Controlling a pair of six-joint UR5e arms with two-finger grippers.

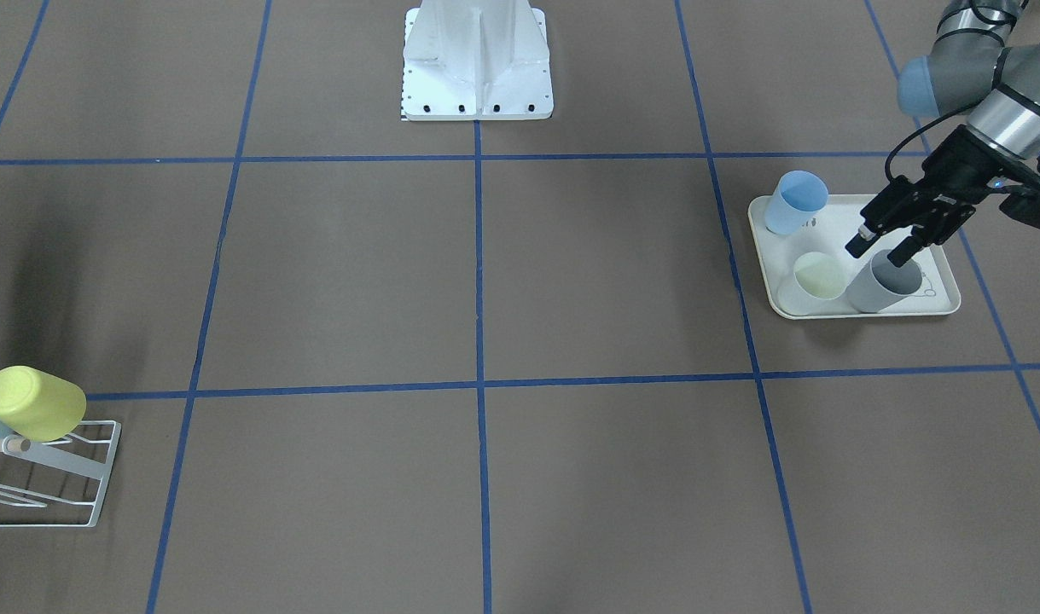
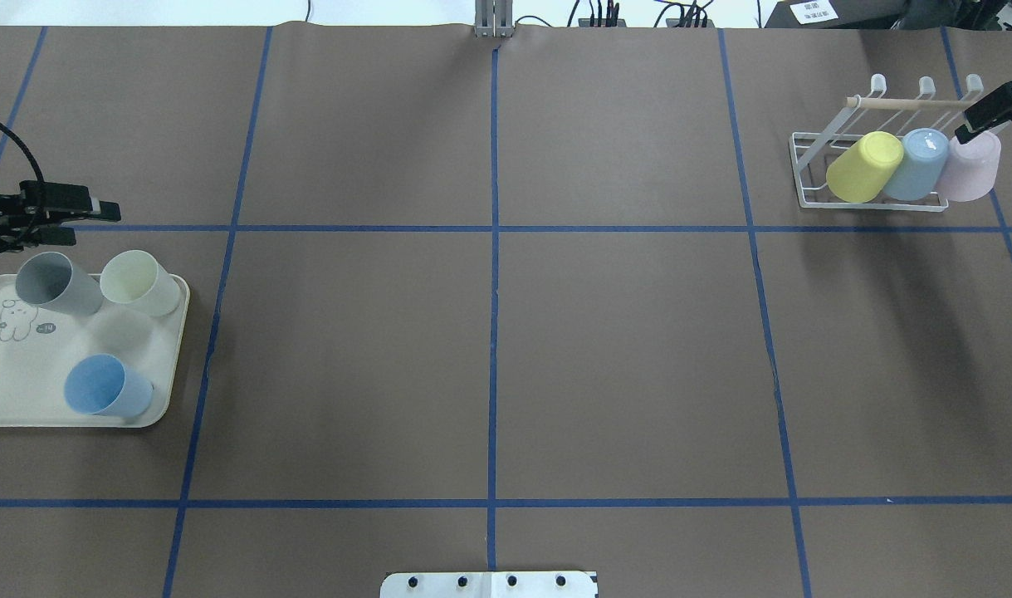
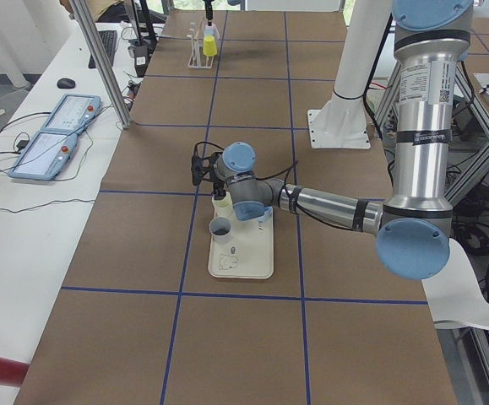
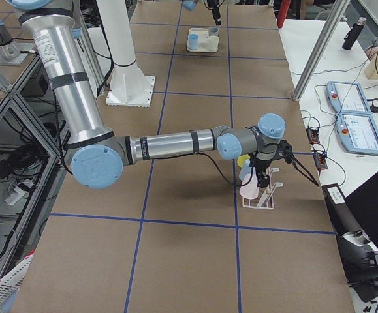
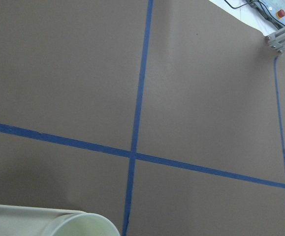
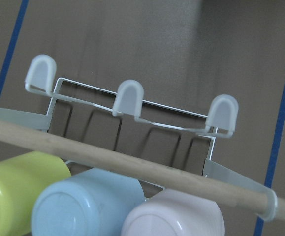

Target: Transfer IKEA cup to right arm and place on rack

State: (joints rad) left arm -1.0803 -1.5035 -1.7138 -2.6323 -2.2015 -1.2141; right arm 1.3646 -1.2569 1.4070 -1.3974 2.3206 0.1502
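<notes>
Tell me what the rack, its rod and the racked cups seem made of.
The rack: likely painted or coated metal wire, white, smooth; thin bent strands. The rod: pale wood, matte, bare tan surface. The yellow cup, blue cup and pink cup: probably plastic; uniform pastel colour, soft sheen on bases.

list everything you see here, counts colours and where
tray: 1, cream with rabbit print, table end on the robot's left
grey cup: 1, grey, upright on the tray
pale yellow cup: 1, pale yellow, upright on the tray beside the grey one
tray blue cup: 1, light blue, upright on the tray, nearer the robot
rack: 1, white wire with wooden rod, far right of the table
yellow cup, rack blue cup, pink cup: 1 each, slanted on the rack
table: 1, brown with blue tape grid
base plate: 1, white, robot's edge
left gripper: 1, black, open well above the cups
right gripper: 1, black, by the pink cup, jaws unclear
</notes>
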